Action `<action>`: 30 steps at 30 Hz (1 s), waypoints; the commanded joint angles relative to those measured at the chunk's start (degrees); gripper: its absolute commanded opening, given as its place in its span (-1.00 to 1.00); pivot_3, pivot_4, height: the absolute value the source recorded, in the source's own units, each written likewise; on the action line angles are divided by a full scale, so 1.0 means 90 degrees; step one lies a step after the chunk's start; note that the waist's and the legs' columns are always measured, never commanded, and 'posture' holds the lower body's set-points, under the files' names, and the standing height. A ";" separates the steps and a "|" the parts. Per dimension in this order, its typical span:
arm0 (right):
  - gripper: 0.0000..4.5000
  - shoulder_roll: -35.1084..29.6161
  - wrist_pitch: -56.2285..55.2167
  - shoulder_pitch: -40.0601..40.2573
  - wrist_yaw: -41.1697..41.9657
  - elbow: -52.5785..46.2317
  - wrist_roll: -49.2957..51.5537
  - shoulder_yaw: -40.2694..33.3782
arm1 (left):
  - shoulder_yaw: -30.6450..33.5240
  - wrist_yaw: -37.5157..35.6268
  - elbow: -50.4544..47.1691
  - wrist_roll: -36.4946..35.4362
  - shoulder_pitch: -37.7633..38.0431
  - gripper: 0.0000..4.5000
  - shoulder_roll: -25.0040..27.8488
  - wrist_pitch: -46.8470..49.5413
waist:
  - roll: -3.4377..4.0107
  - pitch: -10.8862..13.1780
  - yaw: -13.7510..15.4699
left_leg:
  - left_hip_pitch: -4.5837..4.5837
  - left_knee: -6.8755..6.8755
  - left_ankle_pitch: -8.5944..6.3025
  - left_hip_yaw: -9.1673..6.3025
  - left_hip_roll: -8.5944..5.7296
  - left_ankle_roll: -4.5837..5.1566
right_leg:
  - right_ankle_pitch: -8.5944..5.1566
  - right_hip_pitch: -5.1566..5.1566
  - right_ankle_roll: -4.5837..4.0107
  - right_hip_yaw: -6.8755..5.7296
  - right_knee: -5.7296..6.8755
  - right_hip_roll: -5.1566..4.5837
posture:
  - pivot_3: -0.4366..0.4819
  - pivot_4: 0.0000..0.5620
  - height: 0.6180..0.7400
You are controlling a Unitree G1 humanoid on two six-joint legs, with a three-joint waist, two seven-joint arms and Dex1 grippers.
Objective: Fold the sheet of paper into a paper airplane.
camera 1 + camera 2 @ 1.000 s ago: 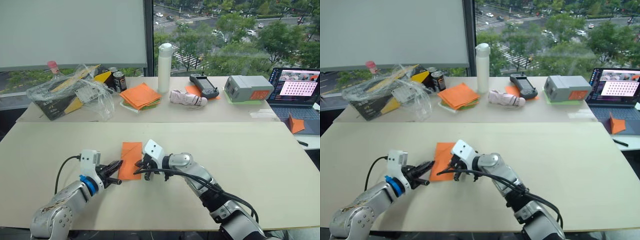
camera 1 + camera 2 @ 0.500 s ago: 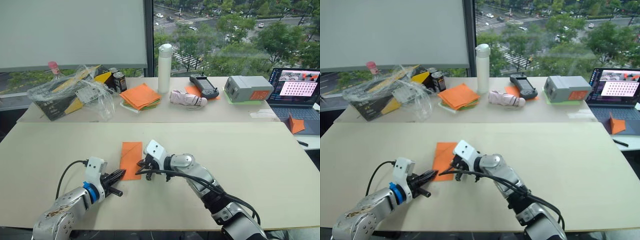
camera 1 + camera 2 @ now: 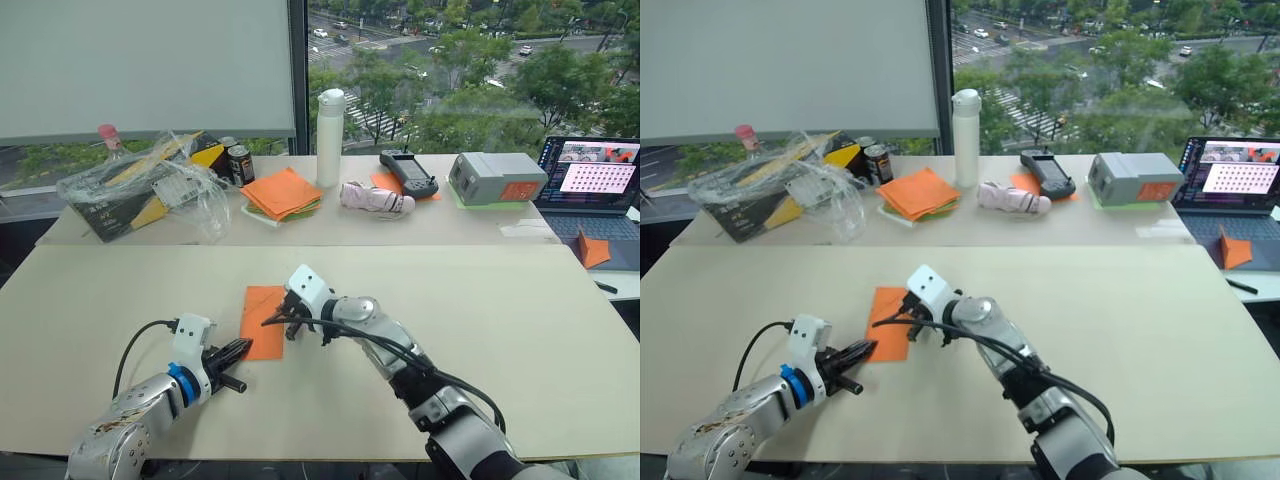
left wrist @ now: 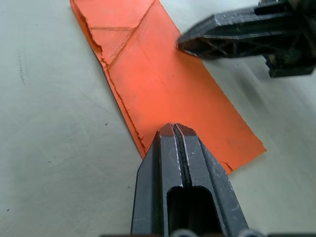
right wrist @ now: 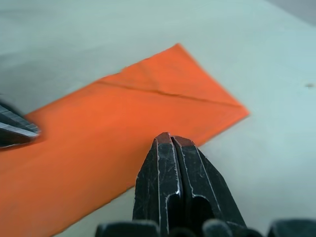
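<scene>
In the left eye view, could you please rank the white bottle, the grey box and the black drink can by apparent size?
1. grey box and white bottle: alike, box broader, bottle taller.
2. black drink can: clearly smallest.

Two pale tables (image 3: 520,330) here, one behind the other. On the near one the folded orange paper (image 3: 262,320) lies flat, left of center. The far table (image 3: 480,228) is cluttered: a crinkly plastic bag (image 3: 150,195) far left, can (image 3: 240,163), orange stack (image 3: 281,191), white bottle (image 3: 329,136), controller (image 3: 408,171), grey box (image 3: 497,176), and a laptop (image 3: 592,190) far right.
</scene>
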 commanded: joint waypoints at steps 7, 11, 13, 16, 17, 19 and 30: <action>-0.99 0.0240 -0.0375 -0.0473 -0.0329 0.0939 -0.0155 -0.0284 | -0.0160 0.0075 0.0270 0.0168 0.0063 -1.00 -0.0004 0.0193 | 0.0002 0.0000 0.0011 | 0.0022 -0.0003 0.0000 -0.0002 0.0000 0.0001 | 0.0000 0.0025 0.0000 -0.0002 -0.0007 0.0000 | -0.05 -0.47 1.00; -0.99 0.0271 -0.0419 -0.0490 -0.0323 0.1016 -0.0199 -0.0295 | -0.0161 0.0088 0.0275 0.0166 0.0045 -1.00 -0.0013 0.0189 | 0.0003 0.0001 0.0014 | 0.0050 -0.0014 -0.0001 -0.0004 0.0000 0.0002 | 0.0000 0.0056 0.0000 -0.0005 -0.0020 0.0000 | -0.05 -0.47 1.00; -0.99 0.0270 -0.0391 -0.0455 -0.0272 0.0979 -0.0207 -0.0280 | -0.0158 0.0104 0.0270 0.0160 0.0040 -1.00 -0.0026 0.0194 | 0.0003 0.0001 0.0014 | 0.0051 -0.0016 -0.0001 -0.0004 0.0000 0.0001 | 0.0000 0.0057 0.0000 -0.0005 -0.0020 0.0000 | -0.05 -0.47 1.00; -0.99 0.0126 -0.0281 -0.0244 0.0209 0.0603 -0.0177 -0.0053 | -0.0154 0.0108 0.0276 0.0170 0.0041 -1.00 -0.0026 0.0178 | 0.0003 0.0001 0.0022 | 0.0051 -0.0017 -0.0001 -0.0004 0.0000 0.0001 | 0.0000 0.0057 0.0000 -0.0005 -0.0021 0.0000 | -0.05 -0.47 1.00; -0.99 0.0068 -0.0260 -0.0148 0.0398 0.0411 -0.0142 0.0016 | -0.0199 0.0085 0.0281 0.0249 0.0043 -1.00 0.0029 0.0127 | 0.0003 0.0001 0.0035 | 0.0051 -0.0017 -0.0001 -0.0005 0.0000 0.0001 | 0.0000 0.0058 0.0000 -0.0005 -0.0022 -0.0001 | -0.05 -0.47 1.00; -0.99 -0.0008 -0.0098 -0.0009 0.0614 0.0085 -0.0103 0.0090 | -0.0209 0.0073 0.0295 0.0286 0.0045 -1.00 0.0046 0.0085 | 0.0003 0.0001 0.0037 | 0.0052 -0.0019 -0.0002 -0.0005 0.0000 0.0002 | 0.0000 0.0061 0.0000 -0.0006 -0.0027 -0.0001 | -0.05 -0.47 1.00; -0.99 -0.0267 0.0386 0.0403 0.1254 -0.0899 -0.0089 0.0348 | -0.0081 0.0044 0.0358 0.0234 -0.0061 -1.00 0.0029 0.0184 | 0.0004 0.0002 0.0033 | 0.0064 -0.0037 -0.0001 -0.0004 0.0001 0.0002 | 0.0000 0.0063 0.0000 -0.0006 -0.0032 0.0000 | -0.05 -0.47 1.00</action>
